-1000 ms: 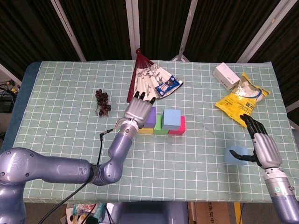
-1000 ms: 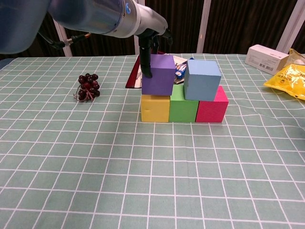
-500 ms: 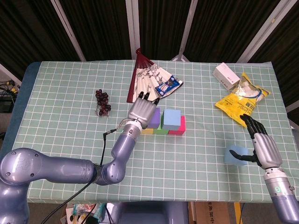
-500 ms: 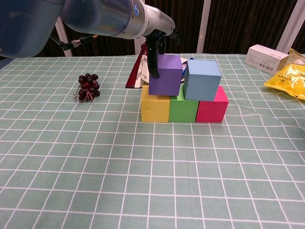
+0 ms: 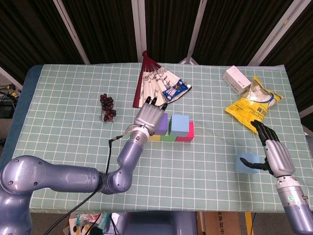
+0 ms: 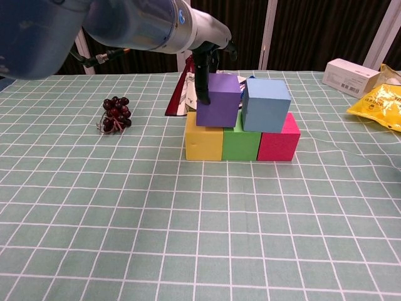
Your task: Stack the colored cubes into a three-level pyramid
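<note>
A yellow cube point(image 6: 203, 142), a green cube point(image 6: 241, 144) and a pink cube point(image 6: 277, 144) form a row on the table. A blue cube point(image 6: 266, 105) sits on the green and pink ones. My left hand point(image 5: 149, 116) holds a purple cube point(image 6: 219, 100) that rests over the yellow and green cubes beside the blue one, with a finger point(image 6: 203, 81) down its left face. My right hand point(image 5: 274, 149) hovers open high above the table's right front, its thumb above a light blue cube point(image 5: 246, 162).
A folding fan point(image 5: 154, 83) and a small snack packet point(image 5: 176, 90) lie behind the cubes. A bunch of dark grapes point(image 6: 116, 113) is to the left. A yellow bag point(image 5: 254, 105) and a white box point(image 5: 237, 79) sit at the back right.
My left hand carried the purple cube to the right, from over the yellow cube's left part to beside the blue cube. The right hand stayed still.
</note>
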You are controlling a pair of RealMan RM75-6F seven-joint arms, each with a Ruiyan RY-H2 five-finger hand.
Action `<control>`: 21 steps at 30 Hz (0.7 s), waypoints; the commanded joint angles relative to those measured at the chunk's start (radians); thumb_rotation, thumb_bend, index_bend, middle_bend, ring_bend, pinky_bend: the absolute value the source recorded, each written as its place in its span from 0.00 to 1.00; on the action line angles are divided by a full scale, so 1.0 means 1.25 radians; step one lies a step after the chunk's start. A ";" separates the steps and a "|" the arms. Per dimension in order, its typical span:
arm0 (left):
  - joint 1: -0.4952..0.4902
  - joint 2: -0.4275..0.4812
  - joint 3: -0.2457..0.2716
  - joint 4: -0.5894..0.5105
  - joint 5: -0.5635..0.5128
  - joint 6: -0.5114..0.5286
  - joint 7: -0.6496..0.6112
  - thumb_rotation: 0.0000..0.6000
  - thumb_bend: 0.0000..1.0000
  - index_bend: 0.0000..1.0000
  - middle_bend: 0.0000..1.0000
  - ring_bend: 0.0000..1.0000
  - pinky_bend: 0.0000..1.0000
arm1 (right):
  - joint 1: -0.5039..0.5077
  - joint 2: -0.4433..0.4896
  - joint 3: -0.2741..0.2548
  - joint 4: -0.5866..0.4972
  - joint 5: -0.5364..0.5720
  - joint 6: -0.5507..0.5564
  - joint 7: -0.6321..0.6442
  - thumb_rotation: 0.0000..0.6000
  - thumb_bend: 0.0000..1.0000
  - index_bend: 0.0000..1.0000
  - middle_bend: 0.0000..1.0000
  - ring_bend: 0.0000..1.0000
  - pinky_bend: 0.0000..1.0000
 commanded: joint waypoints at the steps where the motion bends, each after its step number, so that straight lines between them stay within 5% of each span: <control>1: 0.000 -0.003 0.001 0.003 0.001 -0.002 0.000 1.00 0.34 0.00 0.36 0.01 0.00 | 0.000 0.000 0.000 0.000 0.001 0.000 0.000 1.00 0.20 0.00 0.00 0.00 0.00; 21: 0.006 -0.012 0.004 0.017 0.015 -0.010 -0.011 1.00 0.34 0.00 0.36 0.01 0.00 | 0.002 -0.004 -0.002 0.003 0.005 -0.004 -0.004 1.00 0.21 0.00 0.00 0.00 0.00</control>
